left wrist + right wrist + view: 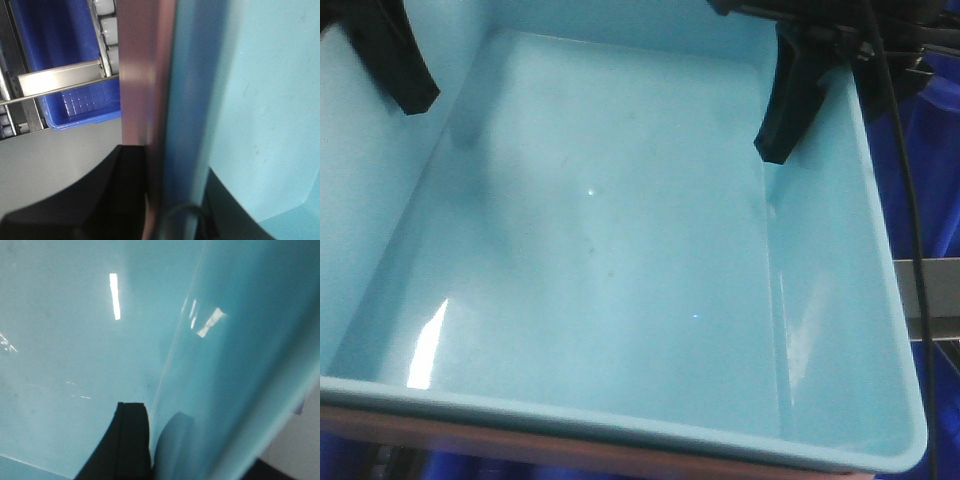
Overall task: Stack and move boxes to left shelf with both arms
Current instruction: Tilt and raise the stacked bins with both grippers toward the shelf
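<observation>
Roller shelf (pixel 107 30) beside level blue bin (pixel 620 250)

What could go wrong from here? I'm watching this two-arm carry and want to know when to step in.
1. Each gripper finger only hooks a side wall of the light blue bin; uneven arm motion could tilt or drop it.
2. The salmon-pink bin nested beneath is pinched together with the blue bin's wall by the left gripper and might slip free.
3. The steel rail is close; the stack might catch on it.

Lit brightly from overhead; white glare streaks on the blue bin (pixel 620 250); soft shadows below each claw; wrist views blurred, close surfaces unfocused.
</observation>
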Tool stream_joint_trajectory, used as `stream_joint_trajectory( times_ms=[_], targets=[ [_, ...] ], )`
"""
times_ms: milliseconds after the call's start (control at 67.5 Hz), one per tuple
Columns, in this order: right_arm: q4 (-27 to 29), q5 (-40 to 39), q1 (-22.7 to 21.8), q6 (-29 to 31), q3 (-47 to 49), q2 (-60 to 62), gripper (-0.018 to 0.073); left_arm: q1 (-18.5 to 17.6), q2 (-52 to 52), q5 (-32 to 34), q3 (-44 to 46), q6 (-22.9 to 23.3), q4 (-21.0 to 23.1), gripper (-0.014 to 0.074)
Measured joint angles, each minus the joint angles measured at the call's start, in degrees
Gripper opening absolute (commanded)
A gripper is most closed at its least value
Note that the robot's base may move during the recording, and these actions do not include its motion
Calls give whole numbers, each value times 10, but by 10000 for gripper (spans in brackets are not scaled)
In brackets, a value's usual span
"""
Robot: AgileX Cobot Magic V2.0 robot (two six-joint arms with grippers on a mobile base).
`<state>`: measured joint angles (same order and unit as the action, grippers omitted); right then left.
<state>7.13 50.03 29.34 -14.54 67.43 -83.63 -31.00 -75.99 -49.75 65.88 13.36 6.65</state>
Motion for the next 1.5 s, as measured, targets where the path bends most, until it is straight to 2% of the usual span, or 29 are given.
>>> stream_joint_trajectory(
  times_ms=[1408,1497],
  targets=[
    [-7,-18,0,0,0,1,58,2,0,-2,0,6,14,-3],
    [-8,-17,0,3,3,1,58,2,0,3,0,-4,14,-3]
  ],
)
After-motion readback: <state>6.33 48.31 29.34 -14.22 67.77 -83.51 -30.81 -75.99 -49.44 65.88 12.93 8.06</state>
